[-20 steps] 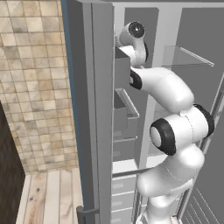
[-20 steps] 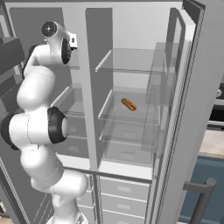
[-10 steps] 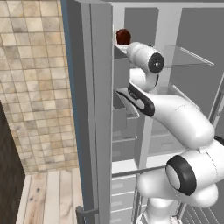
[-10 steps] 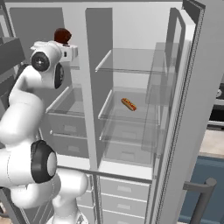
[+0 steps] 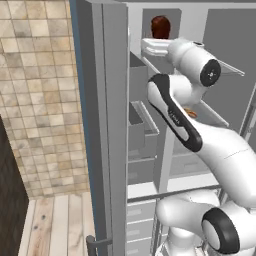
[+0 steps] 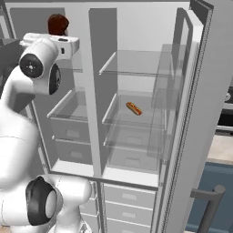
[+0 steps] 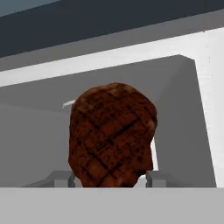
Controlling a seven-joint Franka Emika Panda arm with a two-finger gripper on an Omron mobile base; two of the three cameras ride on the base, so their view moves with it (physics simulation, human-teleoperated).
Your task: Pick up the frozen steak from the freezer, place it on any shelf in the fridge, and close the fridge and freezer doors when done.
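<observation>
The frozen steak (image 7: 111, 135), a dark red-brown lump with a criss-cross pattern, stands upright between the fingers (image 7: 154, 177) of my gripper (image 7: 111, 177), which is shut on it. The hand points upward, so the steak (image 5: 160, 26) sits above the gripper (image 5: 160, 39) near the top of the freezer (image 5: 142, 125), the narrow left compartment with grey bins. From the right base view the steak (image 6: 58, 23) is above the gripper (image 6: 58, 34), left of the divider. The fridge's glass shelf (image 6: 132, 63) lies to the right. Both doors stand open.
An orange-brown sausage (image 6: 134, 108) lies on the middle fridge shelf. The open freezer door (image 5: 107, 125) stands at the left, the open fridge door (image 6: 200, 113) at the right. Grey drawers (image 6: 132, 200) sit below. A tiled wall (image 5: 40, 100) is further left.
The hand has swung to point upward and brought the steak into sight. Since half a second ago the steak has risen a little and the elbow has dropped lower.
</observation>
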